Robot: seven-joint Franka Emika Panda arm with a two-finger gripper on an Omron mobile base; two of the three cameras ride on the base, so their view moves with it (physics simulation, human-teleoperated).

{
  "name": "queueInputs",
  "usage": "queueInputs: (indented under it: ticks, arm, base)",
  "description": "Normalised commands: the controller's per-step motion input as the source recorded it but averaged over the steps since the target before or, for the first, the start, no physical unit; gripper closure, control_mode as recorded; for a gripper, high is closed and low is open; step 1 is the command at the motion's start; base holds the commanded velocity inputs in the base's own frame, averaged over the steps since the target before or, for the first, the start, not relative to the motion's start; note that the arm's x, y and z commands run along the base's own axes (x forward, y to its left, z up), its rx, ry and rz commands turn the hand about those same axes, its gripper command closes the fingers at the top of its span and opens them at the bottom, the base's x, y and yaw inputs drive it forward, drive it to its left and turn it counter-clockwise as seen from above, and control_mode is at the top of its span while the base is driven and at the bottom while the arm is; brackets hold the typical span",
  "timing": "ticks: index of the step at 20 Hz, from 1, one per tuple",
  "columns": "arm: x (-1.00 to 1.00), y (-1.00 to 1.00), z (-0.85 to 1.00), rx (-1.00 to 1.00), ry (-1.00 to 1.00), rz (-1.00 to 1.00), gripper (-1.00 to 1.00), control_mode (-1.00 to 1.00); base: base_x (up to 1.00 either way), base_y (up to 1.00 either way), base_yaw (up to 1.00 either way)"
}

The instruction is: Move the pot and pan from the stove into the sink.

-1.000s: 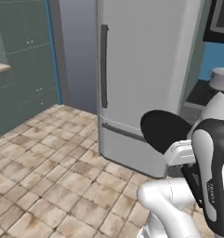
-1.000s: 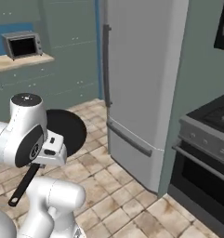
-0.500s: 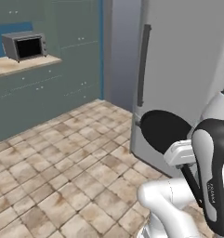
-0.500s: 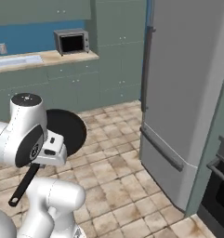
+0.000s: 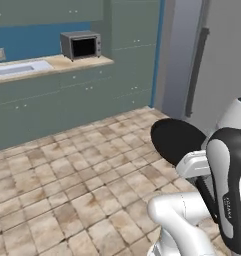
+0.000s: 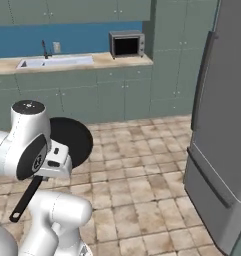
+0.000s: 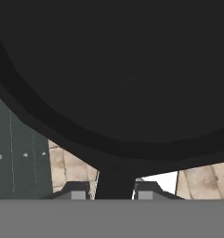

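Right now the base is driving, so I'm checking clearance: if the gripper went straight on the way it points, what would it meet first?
The pan: the gripper is shut on its handle, and its black disc blocks the line ahead.

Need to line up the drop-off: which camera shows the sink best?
The right base view: the sink sits whole in the counter, faucet behind. The left base view cuts it at the frame edge.
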Motion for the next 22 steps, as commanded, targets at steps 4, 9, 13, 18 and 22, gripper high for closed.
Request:
queueInputs:
  ticks: [4, 9, 13, 18, 22]
  arm:
    - [0.0, 0.0, 0.0, 0.0, 0.0, 0.0, 1.0, 1.0]
    - [0.0, 0.0, 0.0, 0.0, 0.0, 0.0, 1.0, 1.0]
    - [0.0, 0.0, 0.0, 0.0, 0.0, 0.0, 1.0, 1.0]
    - [0.0, 0.0, 0.0, 0.0, 0.0, 0.0, 1.0, 1.0]
    - [0.0, 0.0, 0.0, 0.0, 0.0, 0.0, 1.0, 1.0]
  base:
    - [-0.08, -0.18, 0.4]
    - [-0.03, -0.17, 0.29]
    - [0.0, 0.0, 0.0]
    - [0.46, 0.0, 0.05]
    - [0.68, 0.06, 0.09]
